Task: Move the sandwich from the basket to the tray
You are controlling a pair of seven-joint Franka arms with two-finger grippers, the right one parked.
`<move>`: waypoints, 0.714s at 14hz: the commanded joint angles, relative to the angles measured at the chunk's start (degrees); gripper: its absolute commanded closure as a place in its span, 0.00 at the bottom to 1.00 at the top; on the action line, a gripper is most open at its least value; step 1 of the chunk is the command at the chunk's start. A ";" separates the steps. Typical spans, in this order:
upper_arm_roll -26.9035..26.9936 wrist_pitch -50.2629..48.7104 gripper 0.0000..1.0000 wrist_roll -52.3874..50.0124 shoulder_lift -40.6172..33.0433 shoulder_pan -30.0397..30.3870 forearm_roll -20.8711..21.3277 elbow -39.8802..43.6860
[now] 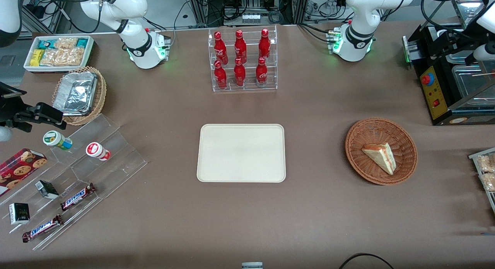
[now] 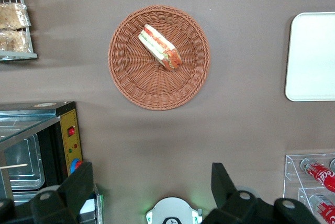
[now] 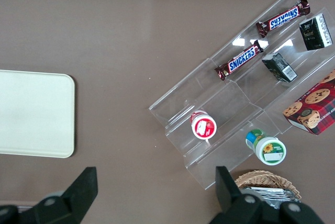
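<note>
On the table [image 1: 309, 207] your job has not really started yet. You can see one sandwich [image 1: 381, 156] lying in the one round brown basket [image 1: 359, 166], toward the working arm's end of the table. It lies flat in the basket, with its red and green filling showing along its cut edge in the left wrist view. Nothing is touching it.

Your one cream tray [image 1: 241, 153] sits in the middle of the table, well apart from the basket, and it has nothing on it.

Your gripper [image 2: 152, 187] hangs high above the table, off to one side of the basket and not over it. Its jaws are wide apart and hold nothing.

So, by the look of it, all the steps are left for you: go down to the sandwich, pick it up, carry it over to the tray, and set it down.

Now count the other things. You have six red bottles [image 1: 240, 58] in a clear rack, two Snickers bars [image 1: 77, 196], and two little round pots [image 1: 58, 140] on the clear steps.
</note>
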 commanded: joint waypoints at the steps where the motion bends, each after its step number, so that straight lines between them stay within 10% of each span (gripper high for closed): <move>1: -0.11 -1.51 0.00 1.34 1.02 2.25 -0.93 2.30; 10: -0.11 5.59 0.00 -18.40 14.45 5.08 -0.76 -0.33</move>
